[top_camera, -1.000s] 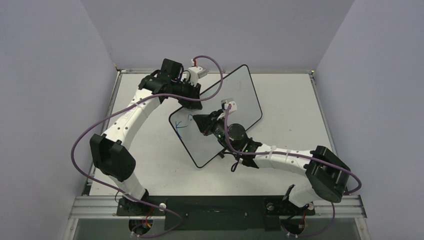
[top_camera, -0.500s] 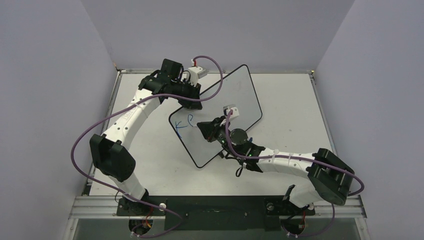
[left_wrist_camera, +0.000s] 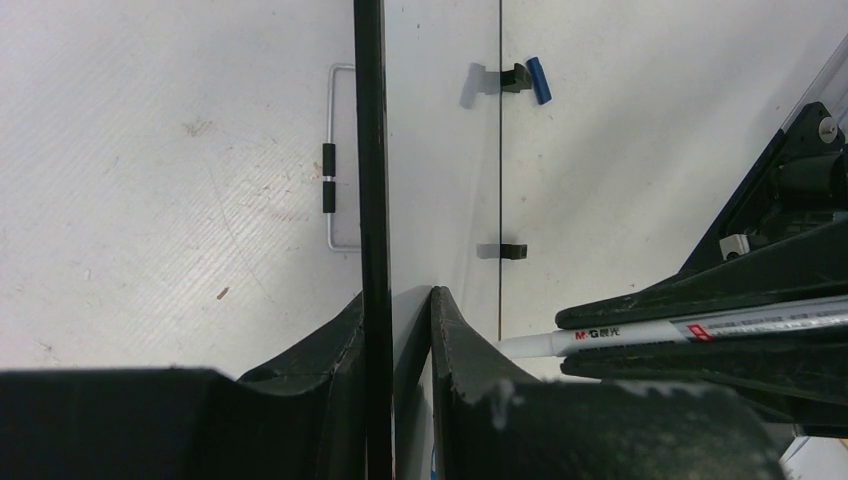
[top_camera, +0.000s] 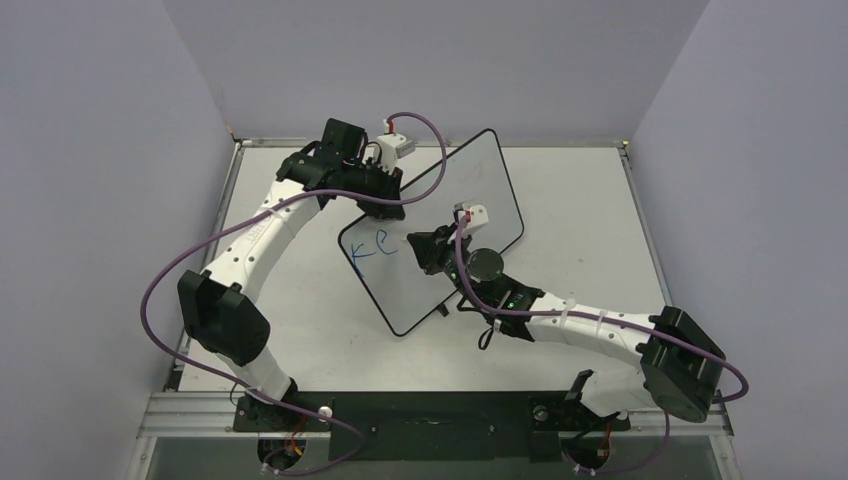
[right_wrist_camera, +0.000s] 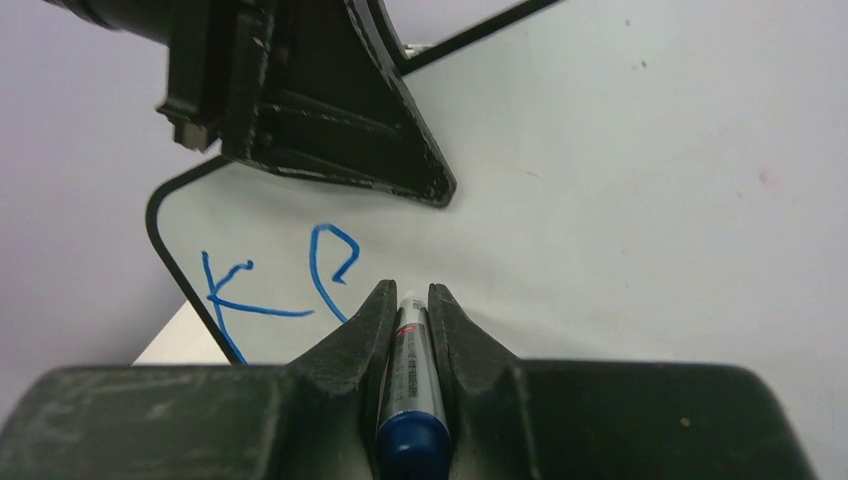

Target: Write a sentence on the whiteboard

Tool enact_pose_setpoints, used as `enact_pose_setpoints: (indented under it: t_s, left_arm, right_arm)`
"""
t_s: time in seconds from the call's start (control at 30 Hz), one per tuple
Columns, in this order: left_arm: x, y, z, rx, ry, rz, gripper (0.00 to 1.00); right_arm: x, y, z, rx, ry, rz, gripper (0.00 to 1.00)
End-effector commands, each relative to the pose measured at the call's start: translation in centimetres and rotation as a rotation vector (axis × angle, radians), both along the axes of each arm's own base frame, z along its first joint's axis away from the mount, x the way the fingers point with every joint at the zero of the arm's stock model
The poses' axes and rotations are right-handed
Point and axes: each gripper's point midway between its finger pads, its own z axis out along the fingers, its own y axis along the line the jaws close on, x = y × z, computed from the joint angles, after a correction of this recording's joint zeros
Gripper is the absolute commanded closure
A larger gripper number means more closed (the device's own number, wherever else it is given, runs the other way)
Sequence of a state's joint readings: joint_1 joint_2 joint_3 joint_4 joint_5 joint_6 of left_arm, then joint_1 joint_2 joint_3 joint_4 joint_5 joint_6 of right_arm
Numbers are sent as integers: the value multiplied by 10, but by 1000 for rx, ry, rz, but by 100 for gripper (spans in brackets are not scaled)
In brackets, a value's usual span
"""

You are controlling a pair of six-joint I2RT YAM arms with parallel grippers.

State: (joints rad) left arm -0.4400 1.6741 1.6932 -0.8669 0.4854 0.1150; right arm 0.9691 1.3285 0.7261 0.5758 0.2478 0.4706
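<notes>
**Whiteboard pinched at its rim; pen at the surface; two blue letters down.**

Your left gripper (left_wrist_camera: 398, 295) is closed on the black rim of the whiteboard (top_camera: 470, 180), one finger on each face. The board sits slanted in the middle of the table (top_camera: 580, 200). Your right gripper (right_wrist_camera: 405, 290) is clamped tight on a white marker pen (right_wrist_camera: 408, 380) with a blue end. Its tip is at the board just right of the writing; actual contact cannot be told. The sentence (right_wrist_camera: 275, 285) so far is a "K" and a second letter like "P" or "e", at the board's left corner in the top view. A small blue cylinder (left_wrist_camera: 539, 80) lies on the table beside a board foot.
</notes>
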Motion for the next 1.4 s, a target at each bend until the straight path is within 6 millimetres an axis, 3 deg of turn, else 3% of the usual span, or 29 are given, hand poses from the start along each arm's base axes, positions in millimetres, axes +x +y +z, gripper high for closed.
enact_pose_setpoints:
  t_s: [0.0,0.5,1.03,1.37]
  left_arm:
    - [24,14,1,108,-176,-3,100]
    - [22,13,5,102,-185,-3,100]
    - [21,10,8,94,-189,-9,100]
    - [20,10,10,87,-190,-10,100]
  right_arm:
    - [6,-1,47,61,-80,-18,100]
    - [15,17,50,96,-77,-6,100]
    - [35,7,45,72,-69,-57,100]
    - [25,28,53,117,-70,18,100]
